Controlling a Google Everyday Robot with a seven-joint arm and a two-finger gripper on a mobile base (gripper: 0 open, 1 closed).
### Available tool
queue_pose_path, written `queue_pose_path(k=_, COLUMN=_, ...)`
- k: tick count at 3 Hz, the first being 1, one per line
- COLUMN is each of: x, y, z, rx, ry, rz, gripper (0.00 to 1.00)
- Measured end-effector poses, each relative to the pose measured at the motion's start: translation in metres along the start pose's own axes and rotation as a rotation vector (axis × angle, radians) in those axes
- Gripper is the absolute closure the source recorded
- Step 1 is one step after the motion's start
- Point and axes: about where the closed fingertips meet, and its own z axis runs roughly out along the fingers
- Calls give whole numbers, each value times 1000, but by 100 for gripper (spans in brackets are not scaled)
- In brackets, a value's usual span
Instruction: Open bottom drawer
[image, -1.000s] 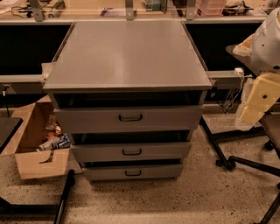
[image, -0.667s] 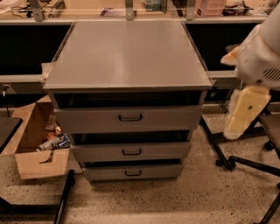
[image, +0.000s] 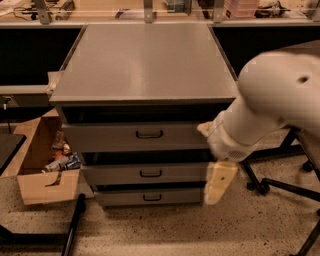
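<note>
Claw (image: 219, 181) at the cabinet's (image: 145, 65) right front, bottom drawer (image: 150, 197) closed.
I see the claw blurred over the middle drawer's (image: 125, 174) right end, spread open. The bottom drawer sits lowest, just above the floor.

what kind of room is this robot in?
Likely a lab or workshop: grey metal drawer cabinet, cluttered benches behind it, a cardboard box of odds on the speckled floor. The gripper hangs at the cabinet's front right edge.
</note>
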Motion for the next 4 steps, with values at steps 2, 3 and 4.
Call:
queue_pose_path(k=2, x=-1, y=31, z=113, rx=-140, ry=-68, rz=34, gripper=0)
queue_pose_path(k=3, x=0, y=32, z=119, rx=-138, ry=-47, rz=31, gripper=0)
queue_pose_path(k=4, x=25, y=31, z=174, rx=-149, ry=-22, rz=5, gripper=0)
